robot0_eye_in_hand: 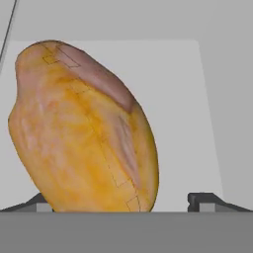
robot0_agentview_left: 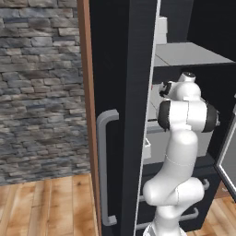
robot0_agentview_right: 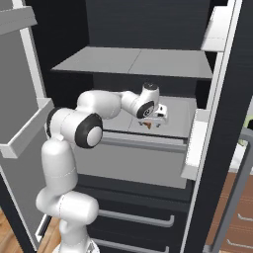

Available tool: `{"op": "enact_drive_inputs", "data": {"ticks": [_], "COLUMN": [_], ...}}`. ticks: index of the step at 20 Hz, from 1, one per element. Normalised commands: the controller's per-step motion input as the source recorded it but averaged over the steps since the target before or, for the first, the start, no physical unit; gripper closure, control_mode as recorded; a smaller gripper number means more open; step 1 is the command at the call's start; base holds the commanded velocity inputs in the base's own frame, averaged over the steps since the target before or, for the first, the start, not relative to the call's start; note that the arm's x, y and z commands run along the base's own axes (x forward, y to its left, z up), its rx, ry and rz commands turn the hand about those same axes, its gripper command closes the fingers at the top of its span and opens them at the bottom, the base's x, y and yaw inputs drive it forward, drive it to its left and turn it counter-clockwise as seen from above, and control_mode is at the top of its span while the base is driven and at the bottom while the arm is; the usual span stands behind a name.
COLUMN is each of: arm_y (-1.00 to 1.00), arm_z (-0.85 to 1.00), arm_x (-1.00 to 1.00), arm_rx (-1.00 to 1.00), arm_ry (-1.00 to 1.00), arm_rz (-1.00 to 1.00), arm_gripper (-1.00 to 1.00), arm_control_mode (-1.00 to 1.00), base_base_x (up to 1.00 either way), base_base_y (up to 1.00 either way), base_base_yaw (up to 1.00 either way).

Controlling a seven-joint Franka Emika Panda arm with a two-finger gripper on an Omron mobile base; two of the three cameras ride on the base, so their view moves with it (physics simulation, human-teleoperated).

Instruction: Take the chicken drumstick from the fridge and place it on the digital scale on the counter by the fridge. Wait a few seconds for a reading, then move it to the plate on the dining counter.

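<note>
The chicken drumstick (robot0_eye_in_hand: 84, 128) looms large in the hand view, golden-orange with a pinkish patch at its top. It lies on a pale grey shelf (robot0_agentview_right: 175, 116) inside the open black fridge (robot0_agentview_left: 120, 69). My gripper (robot0_eye_in_hand: 118, 201) is open, its two dark fingertips (robot0_eye_in_hand: 205, 200) standing on either side of the drumstick's near end, apart from it. From the right base view the gripper (robot0_agentview_right: 157, 118) reaches low over that middle shelf, with the drumstick (robot0_agentview_right: 146, 125) a small brown speck just beneath it.
An upper shelf (robot0_agentview_right: 143, 62) hangs close above the hand. Open door bins flank the arm on the left (robot0_agentview_right: 24, 133) and right (robot0_agentview_right: 196, 143). Black drawers (robot0_agentview_right: 133, 217) sit below. The grey bar handle (robot0_agentview_left: 103, 166) and a stone wall (robot0_agentview_left: 41, 92) lie to the left.
</note>
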Motion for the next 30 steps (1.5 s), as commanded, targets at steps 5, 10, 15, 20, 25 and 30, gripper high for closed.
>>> {"op": "enact_drive_inputs", "data": {"ticks": [5, 10, 15, 20, 25, 30], "arm_y": [0.16, 0.32, 0.10, 0.00, 0.00, 0.00], "arm_z": [-0.17, -0.04, 0.00, -0.11, -0.14, -0.04], "arm_x": [0.00, -0.01, 0.00, 0.03, 0.15, 0.00], "arm_rx": [0.00, 0.00, 0.00, 0.00, 0.00, 0.00], "arm_ry": [0.00, 0.00, 0.01, 0.01, 0.00, 0.00], "arm_rz": [0.05, 0.16, 0.12, 0.02, 0.00, 0.00], "arm_gripper": [-1.00, -1.00, -1.00, -1.00, -1.00, 1.00], "arm_control_mode": [-1.00, -1.00, -1.00, -1.00, -1.00, -1.00], "base_base_x": [0.00, 0.00, 0.00, 0.00, 0.00, 0.00], "base_base_y": [0.00, 0.00, 0.00, 0.00, 0.00, 0.00], "base_base_yaw": [0.00, 0.00, 0.00, 0.00, 0.00, 0.00]}}
